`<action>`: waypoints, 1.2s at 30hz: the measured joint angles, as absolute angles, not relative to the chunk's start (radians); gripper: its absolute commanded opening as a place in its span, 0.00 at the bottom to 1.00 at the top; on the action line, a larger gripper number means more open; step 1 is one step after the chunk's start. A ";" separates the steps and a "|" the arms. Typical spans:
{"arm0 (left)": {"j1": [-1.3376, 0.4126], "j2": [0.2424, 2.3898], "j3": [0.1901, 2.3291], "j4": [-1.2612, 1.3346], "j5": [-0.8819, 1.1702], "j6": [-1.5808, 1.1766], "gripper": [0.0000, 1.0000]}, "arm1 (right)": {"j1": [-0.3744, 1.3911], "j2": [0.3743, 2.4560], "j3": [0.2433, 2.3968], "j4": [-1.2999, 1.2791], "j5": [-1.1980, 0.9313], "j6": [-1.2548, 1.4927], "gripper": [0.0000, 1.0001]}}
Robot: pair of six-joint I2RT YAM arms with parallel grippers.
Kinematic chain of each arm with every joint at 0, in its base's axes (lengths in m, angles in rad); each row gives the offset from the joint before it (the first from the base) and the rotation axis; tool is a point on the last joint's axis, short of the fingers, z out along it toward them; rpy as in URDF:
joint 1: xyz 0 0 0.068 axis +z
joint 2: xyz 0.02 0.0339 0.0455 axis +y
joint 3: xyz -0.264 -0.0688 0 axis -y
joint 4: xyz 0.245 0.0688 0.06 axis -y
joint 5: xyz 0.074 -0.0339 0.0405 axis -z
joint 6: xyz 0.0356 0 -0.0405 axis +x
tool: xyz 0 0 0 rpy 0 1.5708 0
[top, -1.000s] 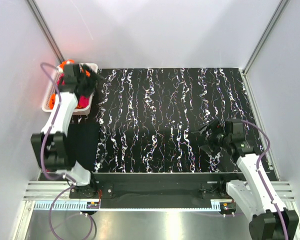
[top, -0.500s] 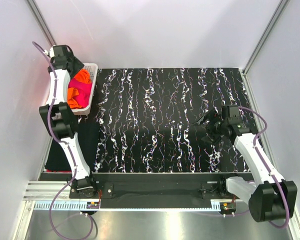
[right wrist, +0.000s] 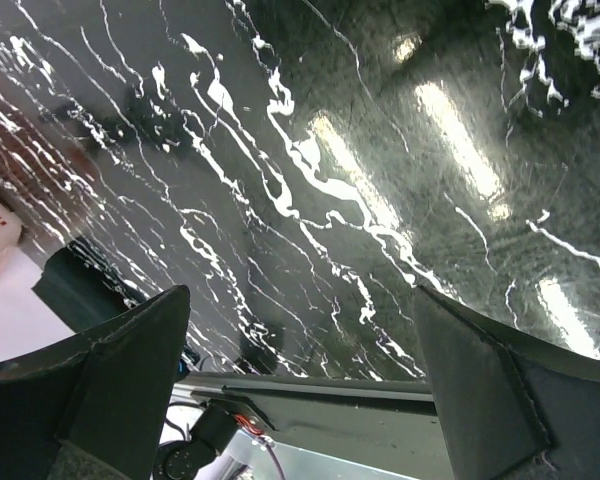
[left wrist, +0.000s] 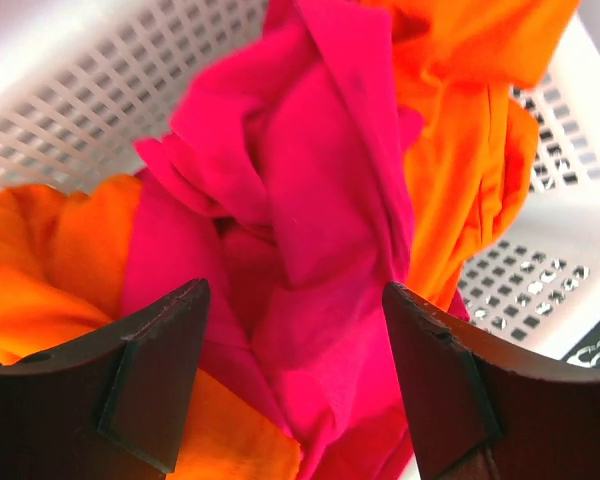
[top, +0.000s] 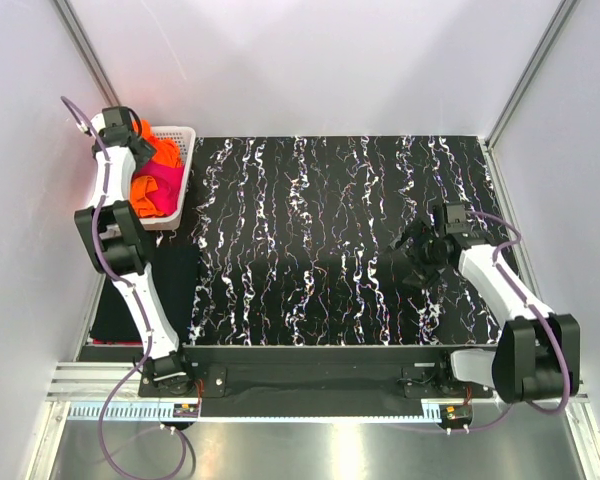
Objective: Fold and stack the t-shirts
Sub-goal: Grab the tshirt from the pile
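A hot pink t-shirt (left wrist: 310, 200) lies crumpled in the white lattice basket (left wrist: 80, 110), with orange t-shirts (left wrist: 470, 160) bunched on both sides of it. My left gripper (left wrist: 295, 380) hangs open just above this heap, one finger on each side of the pink cloth. From above, the left gripper (top: 142, 150) is at the far left end of the basket (top: 180, 130), over the pink t-shirt (top: 160, 185). A flat black t-shirt (top: 115, 315) lies left of the mat. My right gripper (top: 415, 255) stands open and empty above the mat (top: 310, 200).
The black white-veined mat (right wrist: 330, 150) covers most of the table. White walls with metal corner posts (top: 85, 55) close in the back and sides. The arm bases sit on a rail (top: 310, 375) at the near edge.
My left arm has swung from over the middle of the basket to its far left end, uncovering the shirts. The right gripper has shifted a little toward the far side, still open.
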State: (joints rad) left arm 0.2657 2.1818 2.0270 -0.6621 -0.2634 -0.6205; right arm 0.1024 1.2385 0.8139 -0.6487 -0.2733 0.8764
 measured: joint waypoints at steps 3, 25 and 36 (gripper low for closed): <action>0.270 2.188 2.045 -0.660 -0.278 -0.619 0.72 | 0.093 1.281 0.841 -0.647 -0.273 0.855 1.00; 0.265 2.329 2.196 -0.643 -0.244 -0.632 0.00 | 0.033 1.376 0.894 -0.640 -0.309 0.775 1.00; 0.209 2.023 2.099 -0.638 -0.133 -0.657 0.00 | 0.033 1.380 0.925 -0.639 -0.365 0.756 1.00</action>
State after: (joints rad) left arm 0.2089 2.0228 2.0995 -0.6376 -0.1329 -0.6571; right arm 0.0330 1.3800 0.9245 -0.6392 -0.3653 0.7563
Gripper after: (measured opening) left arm 0.025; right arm 0.994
